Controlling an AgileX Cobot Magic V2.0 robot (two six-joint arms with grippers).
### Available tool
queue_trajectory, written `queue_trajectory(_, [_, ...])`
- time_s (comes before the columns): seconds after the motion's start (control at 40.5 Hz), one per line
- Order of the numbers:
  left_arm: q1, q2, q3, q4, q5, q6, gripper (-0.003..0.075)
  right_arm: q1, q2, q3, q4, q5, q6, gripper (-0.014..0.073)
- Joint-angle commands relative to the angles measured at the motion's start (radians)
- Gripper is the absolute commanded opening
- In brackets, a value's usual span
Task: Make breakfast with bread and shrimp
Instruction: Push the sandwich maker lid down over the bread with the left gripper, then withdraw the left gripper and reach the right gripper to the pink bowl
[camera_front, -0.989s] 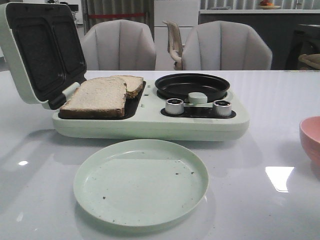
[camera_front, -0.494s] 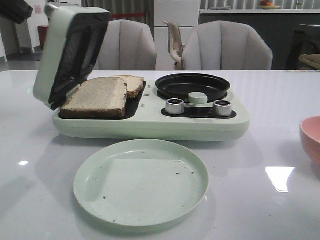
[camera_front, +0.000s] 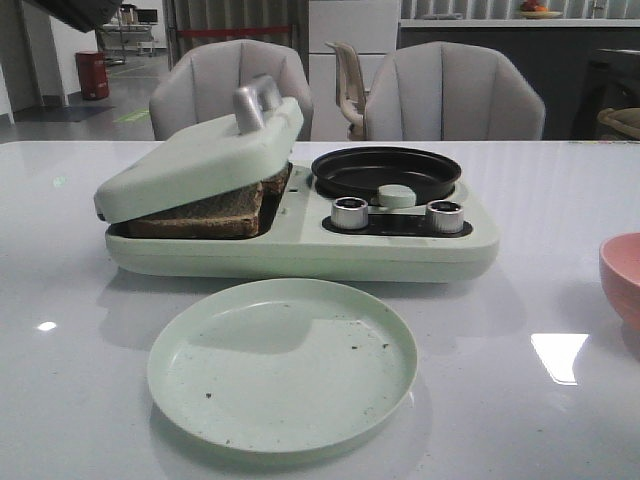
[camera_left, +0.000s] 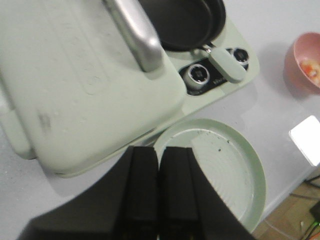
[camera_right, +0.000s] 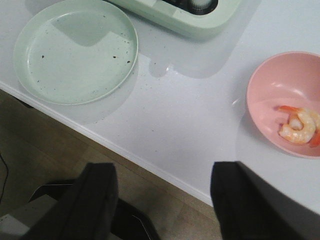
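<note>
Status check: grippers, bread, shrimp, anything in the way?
Left gripper shut, empty. Right gripper open, empty. Bread under the lid, lid not fully down. Shrimp in pink bowl. Nothing in the way.

A: Worktop (camera_front: 560, 200) — white, glossy, bright patches of reflected light on it. Two pale grey padded chairs behind: one on the left (camera_front: 225, 85), one on the right (camera_front: 455, 90).

B: Between them?

A: A narrower beige chair (camera_front: 347, 85), set further back, in front of a white cabinet (camera_front: 352, 30).

B: Far left?

A: A red bin (camera_front: 91, 75) on a grey floor. Right wrist view: wood-toned floor (camera_right: 65, 140) under the worktop's edge.
</note>
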Motion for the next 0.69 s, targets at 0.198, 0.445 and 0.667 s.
queue_trajectory(0.198, [-0.271,-0.238,0.1,0.466,-0.07,-0.413,0.0106,0.002,-0.002,-0.027,-0.004,-0.062,-0.001,0.0516])
queue_trajectory(0.445, [-0.442,-0.453,0.219,0.69,-0.056,-0.637,0.0106,0.002,-0.002,-0.027,-0.004,-0.062,-0.001,0.0516])
queue_trajectory(0.667, [-0.463,-0.656,0.36,0.622,-0.067,-0.643,0.0101,0.002,-0.002,-0.027,-0.004,-0.065,-0.001,0.0516])
